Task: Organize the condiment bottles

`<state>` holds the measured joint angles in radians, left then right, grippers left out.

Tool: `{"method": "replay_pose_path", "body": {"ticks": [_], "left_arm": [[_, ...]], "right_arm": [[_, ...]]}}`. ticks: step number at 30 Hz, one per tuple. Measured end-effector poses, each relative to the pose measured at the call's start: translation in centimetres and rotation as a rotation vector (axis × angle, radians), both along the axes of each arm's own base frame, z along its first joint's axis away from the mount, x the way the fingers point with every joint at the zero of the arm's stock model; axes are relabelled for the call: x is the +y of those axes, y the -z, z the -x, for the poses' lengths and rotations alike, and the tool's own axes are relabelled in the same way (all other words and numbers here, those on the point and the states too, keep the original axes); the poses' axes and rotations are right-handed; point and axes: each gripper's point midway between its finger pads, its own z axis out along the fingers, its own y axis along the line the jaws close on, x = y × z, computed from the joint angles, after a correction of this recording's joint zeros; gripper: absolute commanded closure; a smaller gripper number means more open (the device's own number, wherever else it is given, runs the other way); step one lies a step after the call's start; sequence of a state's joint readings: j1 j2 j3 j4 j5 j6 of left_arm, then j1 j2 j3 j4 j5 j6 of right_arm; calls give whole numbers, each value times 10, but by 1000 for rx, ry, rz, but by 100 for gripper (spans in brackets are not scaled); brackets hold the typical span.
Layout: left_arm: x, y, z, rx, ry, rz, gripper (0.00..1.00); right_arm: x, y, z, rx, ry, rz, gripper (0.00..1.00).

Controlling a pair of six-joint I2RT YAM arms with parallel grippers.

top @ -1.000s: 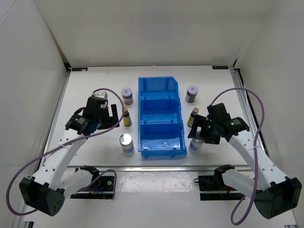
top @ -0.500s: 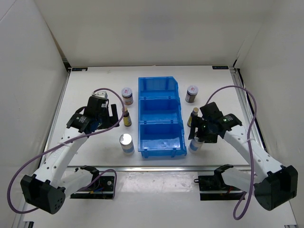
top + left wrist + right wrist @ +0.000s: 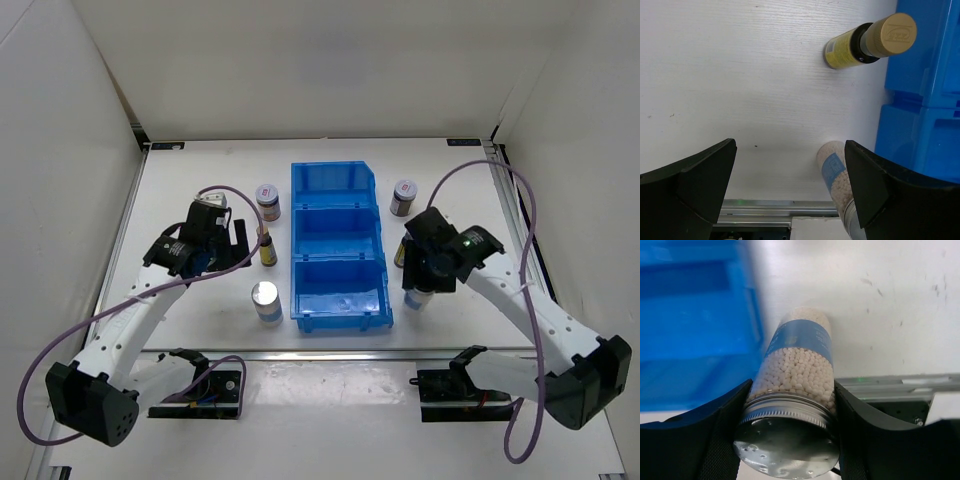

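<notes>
The worktop [image 3: 200, 180] is white and matt. White walls [image 3: 320, 60] close it at the back and at both sides, and a metal rail [image 3: 765, 205] runs along its near edge. In the left wrist view the surface shows a fine grain and a few small dark specks.

A blue bin [image 3: 338, 209] with three compartments stands in the centre of the top view. To the left of it, from top to bottom of the frame, stand a jar [image 3: 268, 200] with a purple-white lid, a slim dark bottle [image 3: 266, 248] and a white-blue cylinder [image 3: 266, 302]. At the right stand a second jar [image 3: 403, 197] and a second slim bottle [image 3: 402, 254], partly hidden by the right arm.

The right end effector [image 3: 792, 390] is clamped on the second cylinder [image 3: 800, 350], just beside the bin's lower right corner. Both fingers [image 3: 730, 430] press its sides near the silver cap [image 3: 787, 445]. The left end effector [image 3: 790, 147] hangs over the worktop with its fingers wide apart, and the slim dark bottle lies at the upper right of its view.
</notes>
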<state>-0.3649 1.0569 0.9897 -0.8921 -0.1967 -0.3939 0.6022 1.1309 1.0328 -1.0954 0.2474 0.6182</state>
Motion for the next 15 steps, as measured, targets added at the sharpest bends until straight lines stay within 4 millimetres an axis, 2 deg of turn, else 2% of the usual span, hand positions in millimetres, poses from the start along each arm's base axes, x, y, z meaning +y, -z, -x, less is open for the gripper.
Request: {"method": "replay_pose_path", "body": {"ticks": [5,7,8,11,15], "left_arm": [[1,-2,1,-9,-1,2,0],[1,-5,2,-18,-1,5,0],[1,-6,3,-22,-1,7,0],[1,-10,4,-35,1,12,0],[-3,-12,5,-40,21,22,0]], "right_arm": [[36,-71,-21,-157,-89,-70,100],[57,-91,-29,-201,-132,-94,100],[65,-96,-32,-212,-151,-96,100],[90,-86,-33,-192,-215,-64,100],[110,-48,-32,-116,-262,1,100]]}}
